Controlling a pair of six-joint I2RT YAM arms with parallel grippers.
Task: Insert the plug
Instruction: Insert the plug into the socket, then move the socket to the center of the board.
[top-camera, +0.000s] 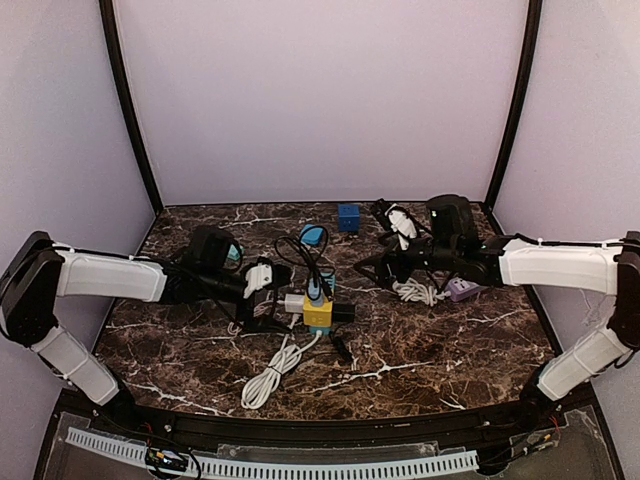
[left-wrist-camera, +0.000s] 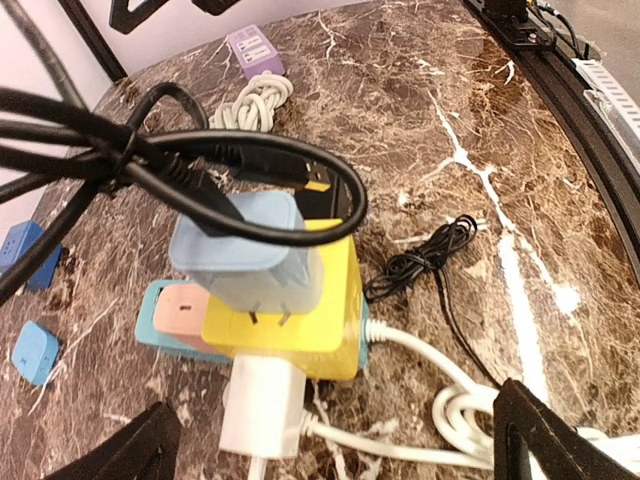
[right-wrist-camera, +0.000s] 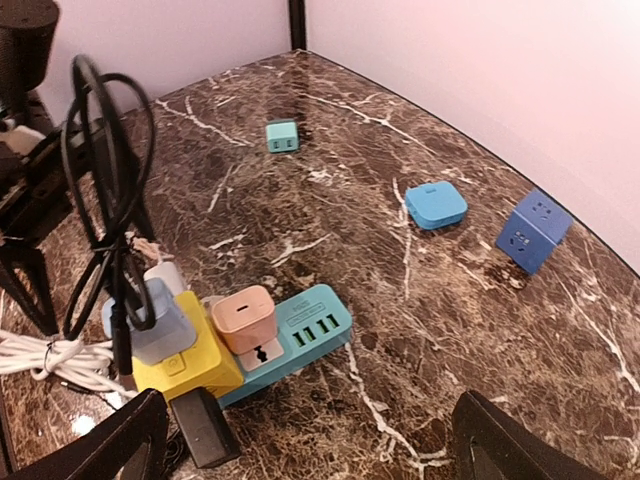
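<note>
Pale blue plug (left-wrist-camera: 250, 250) sits on yellow socket cube (left-wrist-camera: 300, 340), prongs partly showing. Left gripper (left-wrist-camera: 335, 440) jaws spread, empty; right gripper (right-wrist-camera: 310, 440) jaws spread, empty

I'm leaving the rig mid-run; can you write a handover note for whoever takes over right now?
Left gripper: fingers open, empty, over the plugs.
Right gripper: fingers open, empty.
Pale blue adapter stands in the yellow socket cube on the teal power strip, black cable attached.
Done: adapter entered, nothing holding it.
Left: its prongs show in a gap, so it probably needs pressing home.
</note>
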